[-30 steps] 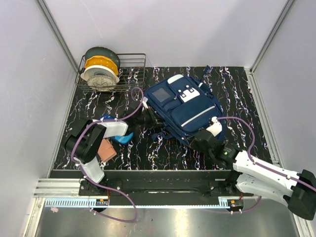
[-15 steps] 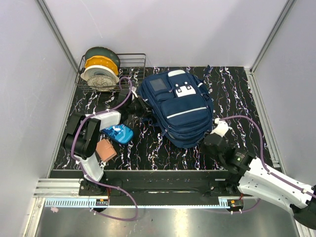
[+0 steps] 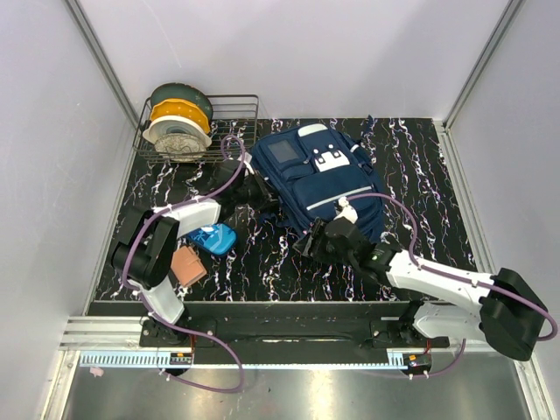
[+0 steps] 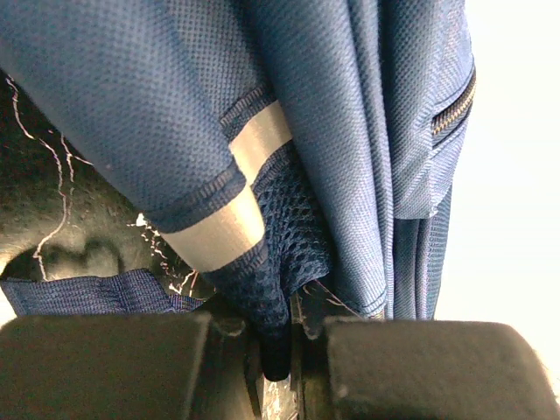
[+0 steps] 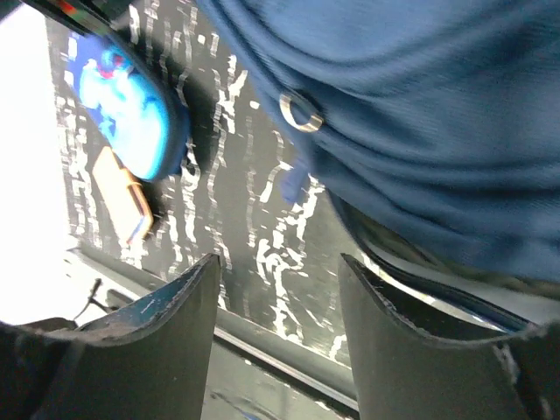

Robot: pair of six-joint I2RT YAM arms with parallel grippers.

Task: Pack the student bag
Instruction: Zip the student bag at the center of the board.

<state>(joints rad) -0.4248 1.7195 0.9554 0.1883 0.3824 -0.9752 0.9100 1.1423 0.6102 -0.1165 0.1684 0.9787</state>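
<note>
Navy fabric dominated the middle of the tabletop [image 3: 418, 153]: the student bag [image 3: 328, 179] lay flat with its front pockets up, set toward the far side. At its left edge the left gripper [image 3: 251, 190] was clamped on a fold of the bag, dark mesh and a grey band pinched tight between the fingers. That looked like an anchor, pinning the bag or lifting its edge so the other arm could work. The right gripper [image 3: 313, 243] hung at the bag's near left corner with its jaws apart and nothing between them. From its wrist a metal zip ring [image 5: 300, 109] showed on the cloth just ahead, so it seemed to be lining up for the zip; that was a guess. Nothing looked packed yet. A bright blue pouch [image 3: 214, 238] and a small brown item [image 3: 186, 264] waited on the left, near the arm, apparently next to go in. Far left, a wire rack [image 3: 241, 131] held dishes, well apart from the action.
</note>
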